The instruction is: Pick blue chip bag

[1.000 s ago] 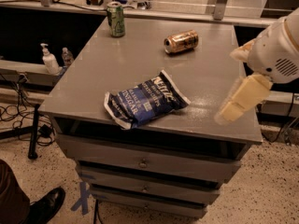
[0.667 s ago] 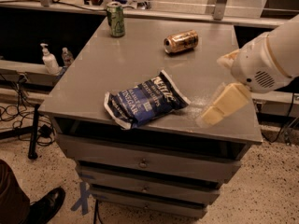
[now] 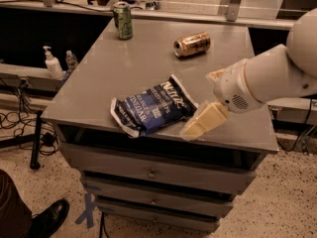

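Obs: blue chip bag [image 3: 151,105] lies flat on the grey table [image 3: 148,53], near the table's front edge and about mid-width, long axis slanted, whitish crimped ends at lower left and upper right.

Gripper [image 3: 198,104] hangs low over the table's front right part, just beside the bag's right end. Its two cream fingers [image 3: 204,121] stand apart with nothing between them.

Handling, as a judgement: foil looks crinkly and puffed, so treat the bag as light, soft and slick. It will likely give and slide under a pinch, and the contents will crush if you clamp the belly hard. Your best hold looks like the crimped right end or a raised fold along the near long edge. Close gently.

Writing: white "KETTLE" across the upper right of the bag, "VINEGAR" on a lower line. Smaller print cannot be read.

Also on the table: green can [image 3: 123,20] upright at the far left corner, gold can [image 3: 192,43] on its side toward the far right. Their labels are illegible.
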`<action>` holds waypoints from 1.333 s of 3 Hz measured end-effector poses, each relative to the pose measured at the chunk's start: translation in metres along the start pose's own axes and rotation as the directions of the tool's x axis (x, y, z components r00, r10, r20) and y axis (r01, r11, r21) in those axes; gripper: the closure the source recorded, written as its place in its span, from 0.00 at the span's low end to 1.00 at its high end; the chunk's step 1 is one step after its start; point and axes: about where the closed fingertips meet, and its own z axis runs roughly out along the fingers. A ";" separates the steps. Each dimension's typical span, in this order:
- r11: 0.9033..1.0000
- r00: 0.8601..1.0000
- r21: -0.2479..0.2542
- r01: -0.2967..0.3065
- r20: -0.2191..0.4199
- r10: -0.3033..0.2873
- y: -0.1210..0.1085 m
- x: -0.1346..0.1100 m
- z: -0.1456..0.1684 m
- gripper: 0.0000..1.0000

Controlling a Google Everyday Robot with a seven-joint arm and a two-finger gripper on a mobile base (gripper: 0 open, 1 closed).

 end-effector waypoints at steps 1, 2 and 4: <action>1.000 1.000 -0.017 -0.023 0.020 0.023 0.001 -0.005 0.030 0.00; 0.998 0.998 -0.031 -0.052 0.034 0.054 0.004 -0.017 0.049 0.00; 0.992 0.992 -0.037 -0.124 0.027 0.126 0.010 -0.028 0.073 0.40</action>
